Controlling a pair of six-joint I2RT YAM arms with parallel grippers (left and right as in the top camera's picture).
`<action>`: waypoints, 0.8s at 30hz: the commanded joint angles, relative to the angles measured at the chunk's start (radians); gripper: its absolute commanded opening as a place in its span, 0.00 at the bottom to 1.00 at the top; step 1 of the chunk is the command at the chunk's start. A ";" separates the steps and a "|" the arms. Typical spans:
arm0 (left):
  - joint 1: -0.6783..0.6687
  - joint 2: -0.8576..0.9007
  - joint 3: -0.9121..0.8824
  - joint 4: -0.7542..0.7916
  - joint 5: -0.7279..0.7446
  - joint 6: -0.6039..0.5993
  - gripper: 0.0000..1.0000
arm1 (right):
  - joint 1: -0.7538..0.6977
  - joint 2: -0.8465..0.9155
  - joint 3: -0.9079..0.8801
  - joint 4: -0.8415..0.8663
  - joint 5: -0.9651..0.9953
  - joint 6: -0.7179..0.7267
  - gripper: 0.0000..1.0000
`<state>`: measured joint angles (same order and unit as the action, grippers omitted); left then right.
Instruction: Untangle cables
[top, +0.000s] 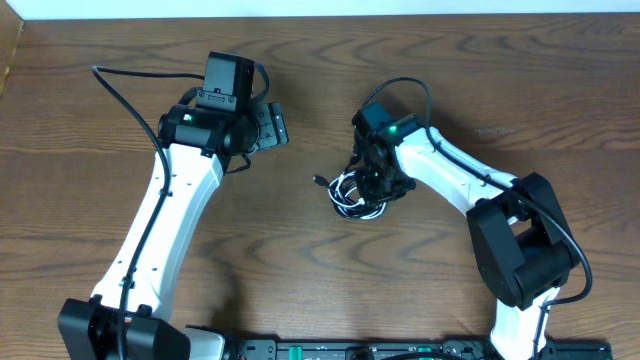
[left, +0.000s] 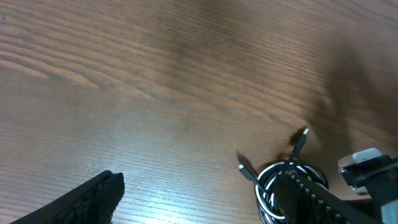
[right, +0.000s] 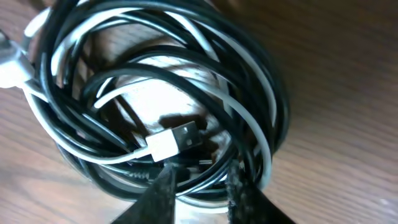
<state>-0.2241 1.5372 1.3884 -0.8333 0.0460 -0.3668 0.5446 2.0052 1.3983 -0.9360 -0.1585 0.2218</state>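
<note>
The cables (top: 349, 196), one black and one white, lie as a tangled coil at the middle of the table. In the right wrist view the coil (right: 261, 93) fills the frame, with a white USB plug (right: 170, 144) at its centre. My right gripper (right: 202, 186) sits on the near rim of the coil, its jaws close together with no strands pinched between them. From overhead the right gripper (top: 378, 182) stands directly over the bundle. My left gripper (top: 270, 125) hangs open to the upper left, apart from the coil. In the left wrist view the coil (left: 272, 180) shows behind one fingertip (left: 314, 194).
Two small plug ends (left: 302, 138) (left: 245, 169) stick out of the coil toward the left arm. The right arm's white link (top: 455, 175) reaches in from the lower right. A black rail (top: 400, 350) runs along the front edge of the brown wooden table (top: 300, 280).
</note>
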 joint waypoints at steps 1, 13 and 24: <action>0.005 -0.007 0.022 -0.003 -0.013 -0.005 0.83 | -0.009 -0.045 0.060 -0.019 0.030 0.009 0.34; 0.005 -0.005 0.021 -0.003 -0.013 -0.005 0.82 | -0.016 -0.095 0.063 -0.022 0.186 0.062 0.52; 0.005 -0.005 0.020 -0.003 -0.013 -0.005 0.83 | -0.007 0.014 0.059 -0.025 0.141 0.062 0.38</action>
<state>-0.2241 1.5372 1.3884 -0.8333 0.0460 -0.3668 0.5354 1.9987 1.4597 -0.9577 -0.0093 0.2729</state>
